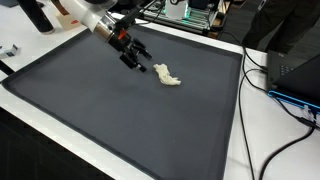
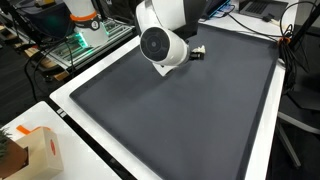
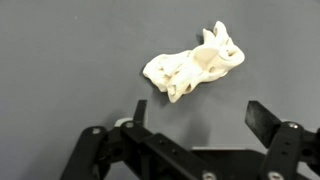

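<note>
The gripper [image 1: 135, 58] hovers with its fingers [image 3: 262, 115] wide, just beside the crumpled white cloth [image 1: 168, 76] near the far edge of the desk [image 1: 120, 130]. It seems to be reaching; next it must drop around the cloth.

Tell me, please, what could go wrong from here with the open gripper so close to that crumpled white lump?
1. In the wrist view the crumpled white lump lies ahead of the open gripper, not between its fingers; closing now would likely catch nothing.
2. It lies low on the dark mat, so the gripper might scrape the mat or pinch just a fold.
</note>
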